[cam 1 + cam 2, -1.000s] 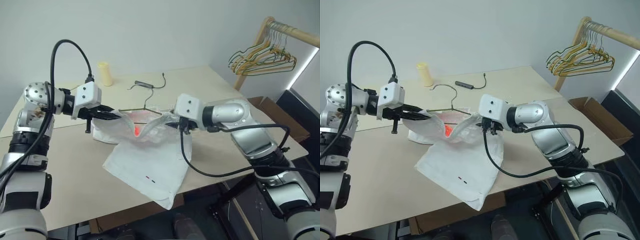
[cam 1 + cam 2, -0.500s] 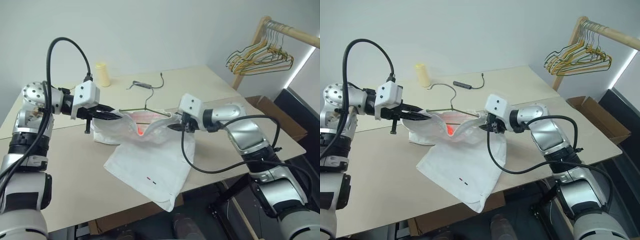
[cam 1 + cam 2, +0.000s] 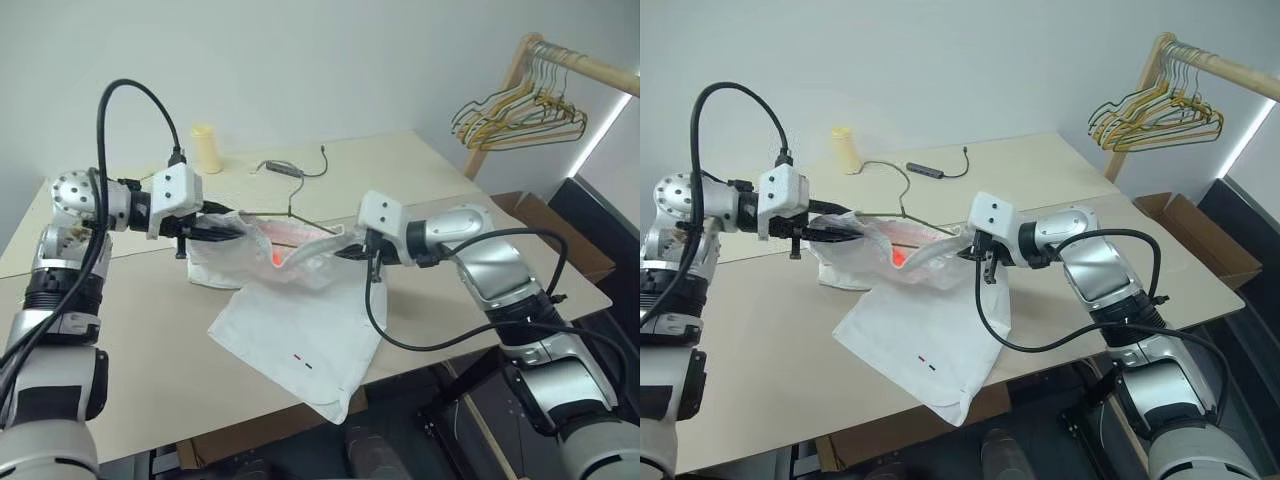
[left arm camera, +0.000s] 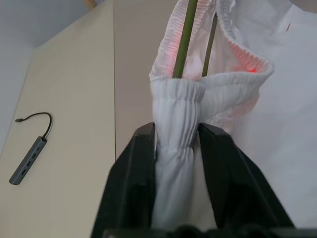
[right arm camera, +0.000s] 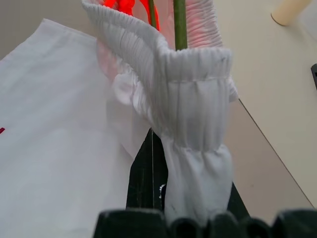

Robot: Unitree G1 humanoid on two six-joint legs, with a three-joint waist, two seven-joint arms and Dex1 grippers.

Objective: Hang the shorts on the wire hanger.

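1. I see the shorts [image 3: 290, 300] held up over the beige table [image 3: 130, 330], waistband stretched between my two grippers, while the legs drape down and lie flat on the tabletop with the hem near the front edge
2. My left gripper [image 4: 176, 144] has the gathered waistband end sitting between its two black fingers; the fingers flank the fabric closely, but I cannot tell whether they are pressing it or slightly slack
3. My right gripper [image 3: 972, 250] is pinched together on the opposite end of the waistband, the elastic bunched up over its fingers [image 5: 146, 168]
4. The wire hanger [image 3: 902, 205] is threaded into the waistband opening: its thin olive-green arms run inside the fabric, and the curled hook sticks out above the shorts toward the far side of the table
5. Behind the shorts on the table I see a pale yellow cylinder [image 3: 208, 148] and a small dark adapter with a cable [image 3: 283, 168]
6. Off to the right, a bunch of hangers [image 3: 520, 115] hangs from a wooden rail [image 3: 580, 62]
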